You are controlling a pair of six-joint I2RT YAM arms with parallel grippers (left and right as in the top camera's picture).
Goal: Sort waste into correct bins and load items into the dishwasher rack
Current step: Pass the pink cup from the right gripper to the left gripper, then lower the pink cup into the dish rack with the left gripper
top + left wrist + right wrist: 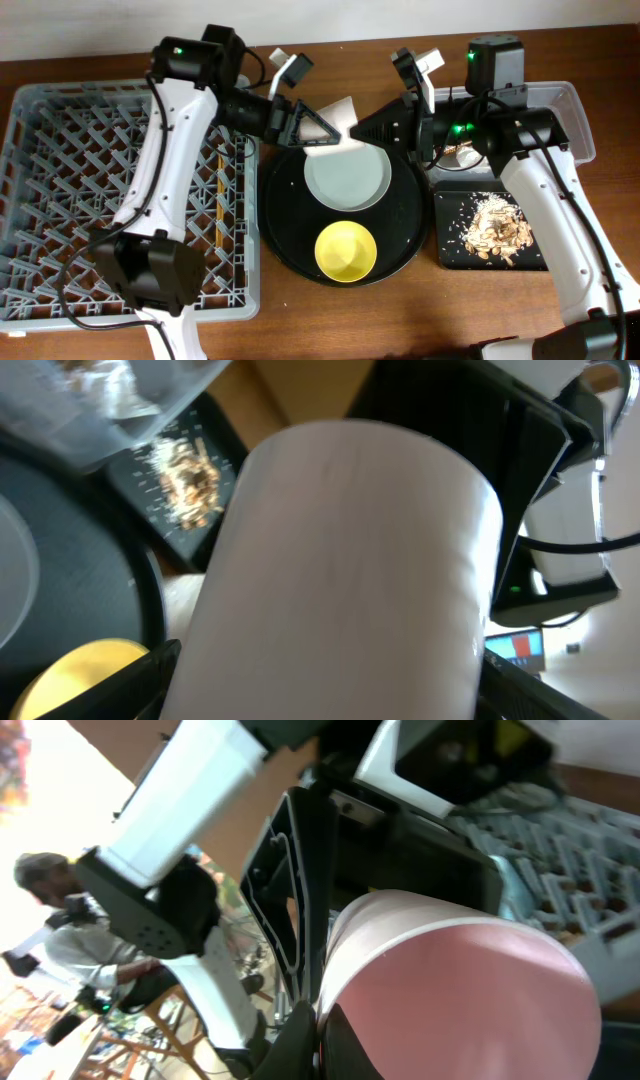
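Dishwasher rack (pixel 60 180), the grey pegged crate, fills the left side of the wooden table (pixel 330 320). The thin wooden chopsticks (pixel 216 195) lie among the pegs near its right edge.

Just right of the rack sits the large round black tray (pixel 285 215). It carries the pale grey-green plate (pixel 345 180) at the back and the yellow bowl (pixel 346 250) in front, the 2 close together.

On the far right the clear plastic tub (pixel 570 115) stands behind the shallow black rectangular tray (pixel 450 215). Beige-brown food scraps (pixel 497 230) are heaped in that tray.

The 2 arms meet above the back rim of the round tray, with the small pink cup (pixel 340 580) held in the air between them, clear of the table.

The right gripper (pixel 318 1035) is pinched tight, and its dark fingers meet on the cup's rim, so it holds the cup by its wall.

The left gripper (pixel 318 127) has its jaws spread wide on either side of the cup's body, which fills its wrist view from finger to finger. Whether those jaws press the cup or only flank it cannot be told.
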